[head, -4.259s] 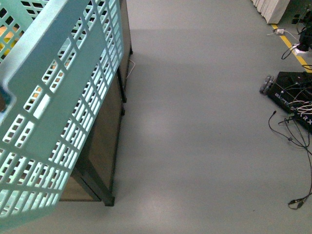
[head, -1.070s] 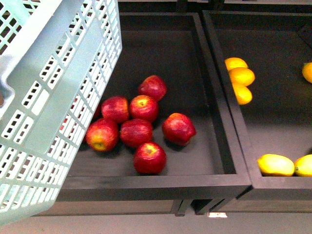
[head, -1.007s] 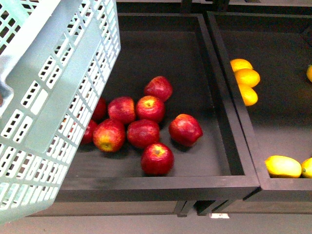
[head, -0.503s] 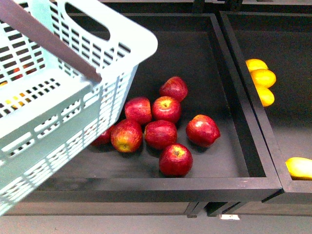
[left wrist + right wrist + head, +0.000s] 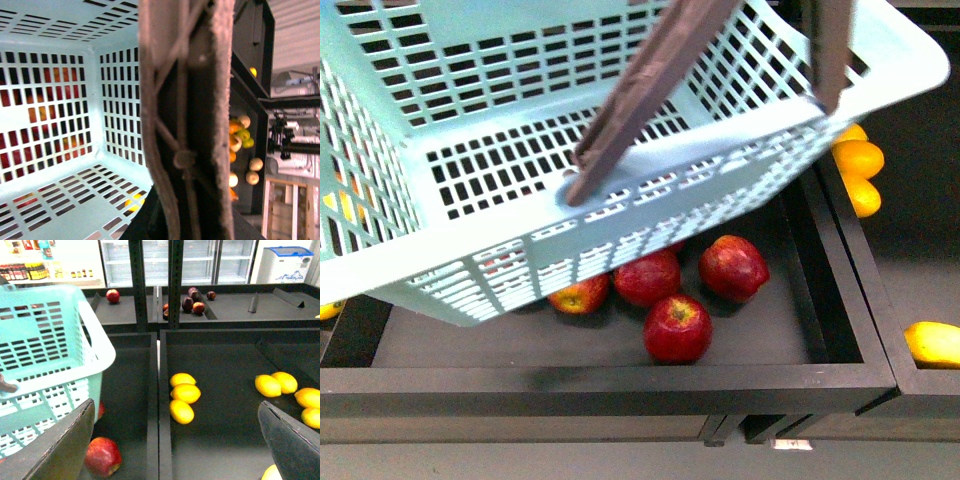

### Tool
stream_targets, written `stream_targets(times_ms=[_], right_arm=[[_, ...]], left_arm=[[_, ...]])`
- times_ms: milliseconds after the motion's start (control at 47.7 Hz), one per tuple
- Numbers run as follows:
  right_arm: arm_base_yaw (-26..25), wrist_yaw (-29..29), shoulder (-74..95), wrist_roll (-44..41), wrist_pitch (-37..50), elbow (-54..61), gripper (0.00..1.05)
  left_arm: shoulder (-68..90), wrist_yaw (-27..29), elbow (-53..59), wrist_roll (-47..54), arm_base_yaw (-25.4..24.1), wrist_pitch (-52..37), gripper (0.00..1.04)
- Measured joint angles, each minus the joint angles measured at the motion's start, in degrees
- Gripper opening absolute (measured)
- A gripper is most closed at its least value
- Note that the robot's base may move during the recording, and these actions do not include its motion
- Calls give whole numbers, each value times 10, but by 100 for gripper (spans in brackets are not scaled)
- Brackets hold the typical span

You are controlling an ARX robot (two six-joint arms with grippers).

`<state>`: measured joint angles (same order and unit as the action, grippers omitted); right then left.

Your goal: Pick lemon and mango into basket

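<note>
As far as I can see nothing is packed yet: the basket [image 5: 910, 50] hangs tilted and empty over the apples [image 5: 677, 327], I cannot tell my left gripper's grip on the handle [image 5: 650, 90], my right gripper [image 5: 175, 405] is spread empty, and the yellow fruit [image 5: 185, 392] lies in the next bin.

One basket [image 5: 650, 200] — several apples [image 5: 677, 328], several lemons [image 5: 860, 158].

The basket [image 5: 720, 150] is smooth, faintly shiny plastic; its handle [image 5: 650, 85] looks matt brown; the apples [image 5: 677, 327] are glossy-skinned; the tray [image 5: 620, 385] is matt black.
</note>
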<state>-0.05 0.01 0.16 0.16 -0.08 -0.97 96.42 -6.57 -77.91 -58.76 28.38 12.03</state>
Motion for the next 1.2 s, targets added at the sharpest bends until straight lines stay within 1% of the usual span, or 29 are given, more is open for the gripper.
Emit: stream_targets(times_ms=[63, 357, 462, 692, 713, 734, 755, 776, 797, 818, 860, 881, 944, 1028, 1091, 1196], right_arm=[[0, 0, 0, 0, 0, 0, 96], [0, 0, 0, 0, 0, 0, 96], [0, 0, 0, 0, 0, 0, 96], [0, 0, 0, 0, 0, 0, 96], [0, 6, 10, 11, -16, -5, 96], [-6, 8, 38, 42, -79, -30, 96], [-18, 8, 68, 59, -125, -51, 96], [-46, -2, 120, 93, -184, -81, 96], [-67, -16, 152, 118, -213, -97, 96], [-101, -35, 195, 137, -233, -112, 96], [-146, -54, 241, 155, -223, -121, 96], [-168, -62, 261, 157, -211, -125, 96], [-245, -90, 343, 162, -137, -140, 96], [-307, -92, 436, 161, -46, -164, 96], [-353, -76, 546, 156, 42, -196, 96], [-396, -38, 722, 151, 145, -266, 96]], left_arm=[[15, -8, -15, -5, 26, -1, 5], [22, -19, -29, 2, 83, -6, 5], [22, -24, -29, 2, 89, -6, 5], [22, -18, -29, 5, 86, -6, 5], [22, -18, -28, 5, 86, -6, 5], [22, -18, -29, 5, 86, -6, 5], [22, -18, -28, 5, 86, -6, 5], [22, -18, -28, 4, 86, -6, 5], [22, -18, -28, 4, 86, -6, 5], [22, -17, -28, 5, 86, -6, 5], [22, -17, -28, 7, 87, -6, 5], [22, -18, -28, 7, 87, -6, 5], [22, -21, -28, 4, 87, -6, 5], [22, -18, -28, 6, 86, -6, 5], [22, -18, -28, 6, 86, -6, 5], [22, -18, -28, 5, 86, -6, 5]])
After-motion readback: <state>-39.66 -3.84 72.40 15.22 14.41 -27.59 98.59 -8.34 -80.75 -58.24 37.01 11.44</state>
